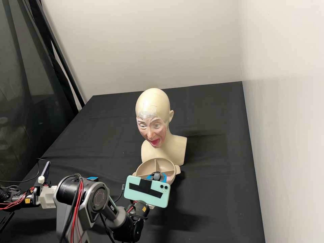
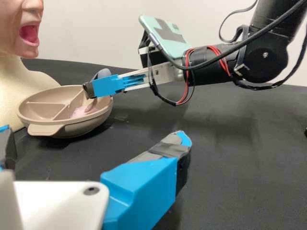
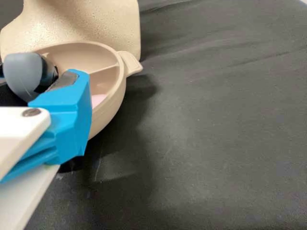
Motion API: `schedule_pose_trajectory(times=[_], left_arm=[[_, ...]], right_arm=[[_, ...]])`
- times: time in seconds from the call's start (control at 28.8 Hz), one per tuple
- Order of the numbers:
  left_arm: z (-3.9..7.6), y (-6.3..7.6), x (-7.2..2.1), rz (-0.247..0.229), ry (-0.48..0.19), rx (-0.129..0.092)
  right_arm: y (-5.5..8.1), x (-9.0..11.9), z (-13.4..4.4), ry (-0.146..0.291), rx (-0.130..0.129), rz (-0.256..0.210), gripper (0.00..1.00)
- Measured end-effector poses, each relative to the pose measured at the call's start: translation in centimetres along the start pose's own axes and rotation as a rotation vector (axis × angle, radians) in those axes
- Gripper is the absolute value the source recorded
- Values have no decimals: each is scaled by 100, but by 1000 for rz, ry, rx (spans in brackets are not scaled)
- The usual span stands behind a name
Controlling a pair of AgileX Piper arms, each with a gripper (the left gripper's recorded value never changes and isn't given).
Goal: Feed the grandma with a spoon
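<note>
Right pincer [image 2: 94,89] clamped on spoon [image 2: 102,74], dipped in bowl [image 2: 48,125]; left pincer [image 2: 91,139] open, empty. Risk: spoon twists in grip on lift, misses mouth [image 2: 29,34].

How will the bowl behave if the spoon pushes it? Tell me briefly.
The bowl probably slides rather than tips: it sits low and wide. It looks like stiff, light plastic, so the spoon may shift it, though the bust close behind could stop it.

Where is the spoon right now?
In the left wrist view, the spoon is clamped in the right gripper, dipping into the divided bowl that stands right in front of the mannequin bust, mid-bench.
</note>
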Motion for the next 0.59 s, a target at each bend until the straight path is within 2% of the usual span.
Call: schedule_pose_trajectory(times=[0.1,0.31,0.49,0.59], left_arm=[[0,0,0,0,0,0],[-8,-22,26,-7,2,-1],[-14,-40,38,-13,4,-1],[-14,-40,38,-13,4,-1]], right_arm=[[-39,44,-8,-5,1,-7,0],[-92,129,-21,-5,-47,-9,0],[-110,147,-30,-11,-63,0,0],[-121,163,-47,-8,-64,2,0]])
